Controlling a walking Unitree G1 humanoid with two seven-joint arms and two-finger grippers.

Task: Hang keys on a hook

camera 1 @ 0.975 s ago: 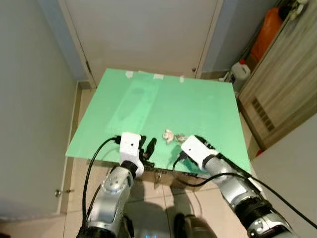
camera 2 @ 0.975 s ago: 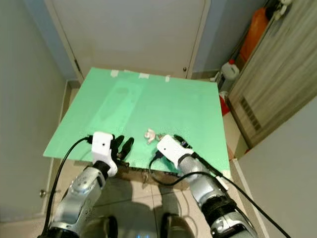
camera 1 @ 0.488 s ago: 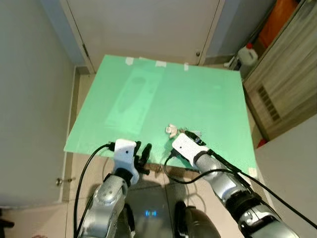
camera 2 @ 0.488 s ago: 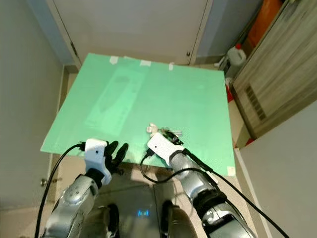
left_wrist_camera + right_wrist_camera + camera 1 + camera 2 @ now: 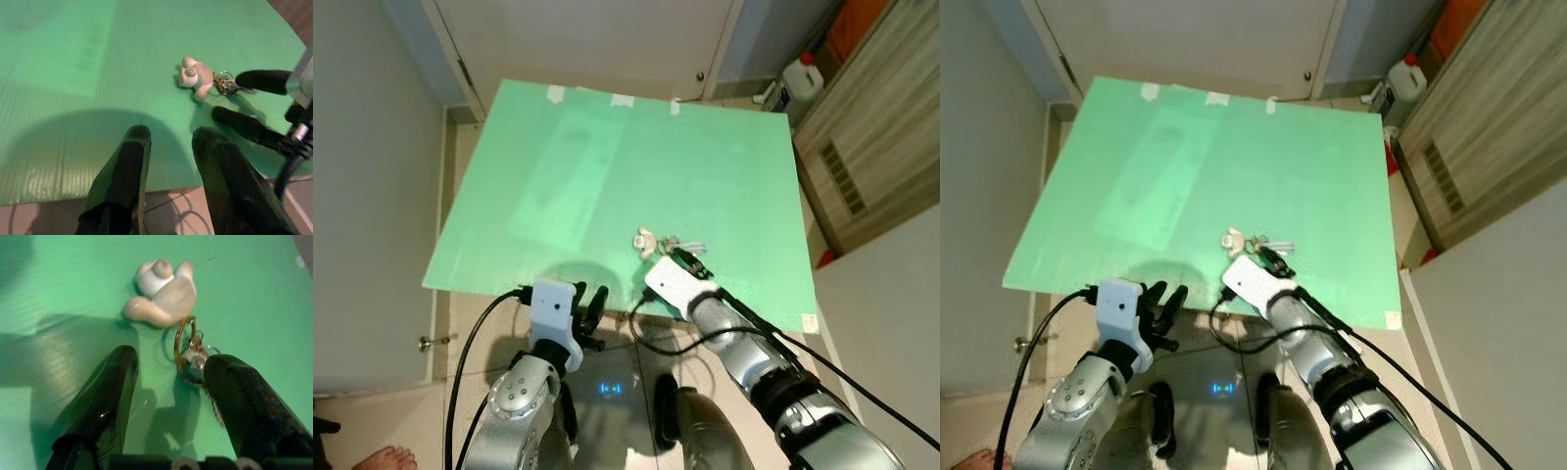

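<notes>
While I look down from my head, the keys (image 5: 680,245) lie on the green board (image 5: 607,176), just beyond my right gripper (image 5: 690,262) and well right of my left gripper (image 5: 590,305). Along my right wrist, my fingers (image 5: 110,391) stand apart, the key ring (image 5: 188,345) between them near one tip, its pale charm (image 5: 161,293) farther ahead. Along my left wrist, those fingers (image 5: 124,176) gape too, the bunch off to one side.

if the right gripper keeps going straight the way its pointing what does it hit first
Probably the key ring lying between the open fingers of the right gripper, then the pale figure charm just beyond, both on the green board.
</notes>
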